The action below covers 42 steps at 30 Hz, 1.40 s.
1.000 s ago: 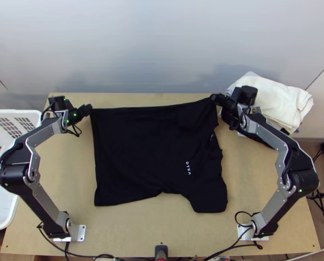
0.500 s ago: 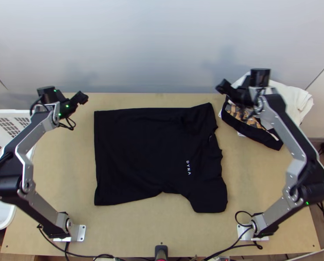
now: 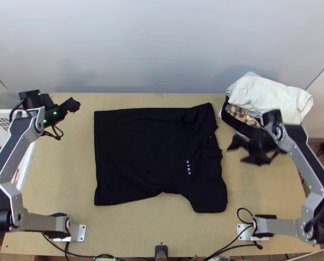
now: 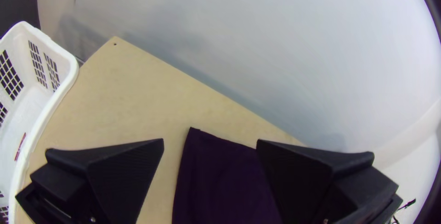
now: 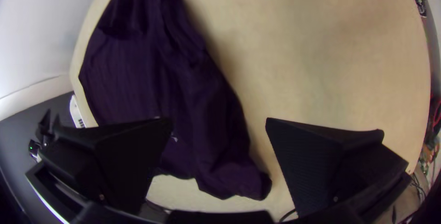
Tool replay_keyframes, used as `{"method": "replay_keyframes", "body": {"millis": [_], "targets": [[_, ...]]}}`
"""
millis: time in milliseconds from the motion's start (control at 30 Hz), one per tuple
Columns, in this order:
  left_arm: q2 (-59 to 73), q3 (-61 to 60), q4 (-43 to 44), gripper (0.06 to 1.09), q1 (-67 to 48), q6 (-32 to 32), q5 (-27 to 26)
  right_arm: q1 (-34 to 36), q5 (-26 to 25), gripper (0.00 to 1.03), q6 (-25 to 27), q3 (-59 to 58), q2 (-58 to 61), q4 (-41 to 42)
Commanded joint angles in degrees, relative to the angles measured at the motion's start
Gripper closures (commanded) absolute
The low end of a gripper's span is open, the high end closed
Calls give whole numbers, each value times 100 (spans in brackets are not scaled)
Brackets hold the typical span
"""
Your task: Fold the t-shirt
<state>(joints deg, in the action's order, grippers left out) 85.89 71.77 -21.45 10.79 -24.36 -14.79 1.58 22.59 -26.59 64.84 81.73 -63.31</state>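
Because both grippers are standing away from it, a black short-sleeved cotton-looking t-shirt (image 3: 148, 148) is lying flat and unheld across the middle of the light wooden table (image 3: 162, 235). Its hem is facing the table's left side, its collar end the right, and one sleeve is poking out toward the near edge; whether a layer is folded along the far side, we cannot tell.

We are finding the left gripper (image 3: 72, 104), black with wide flat fingers, hanging over the table's far left corner with its fingers parted around nothing. Its matching right gripper (image 3: 236, 153) is hanging over the table's right half, its fingers also parted and empty.

A white plastic basket (image 4: 66, 75) is sitting at the table's left edge, and a pile of creamy white cloth (image 3: 270, 98) at its far right corner.

We are judging that a shallow pinch could be lifting just one layer, twisting the fold. Uneven pulling could be skewing the hem, and the rippled collar edge could be bunching under a fingertip.

We are noticing small white printed lettering (image 3: 188, 167) on the chest, which we are leaving unread.
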Motion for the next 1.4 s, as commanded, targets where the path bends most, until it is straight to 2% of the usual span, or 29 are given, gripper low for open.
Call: {"method": "replay_keyframes", "body": {"millis": [0,200,533,767,1367], "targets": [[-582,-31,-632,11,213,221,46,-273,184,18,558,-1369,-694,-331],[-898,-40,-957,11,196,212,99,-580,132,51,400,-1984,-1432,504],[-1162,4,-1195,11,205,204,222,-510,97,51,330,-2327,-1274,1356],[-1311,-207,-1212,11,257,212,239,-747,97,51,-13,-2230,-1002,1822],[-1162,-93,-1186,11,398,265,231,-1565,-176,51,-593,-1905,-817,1884]]}}
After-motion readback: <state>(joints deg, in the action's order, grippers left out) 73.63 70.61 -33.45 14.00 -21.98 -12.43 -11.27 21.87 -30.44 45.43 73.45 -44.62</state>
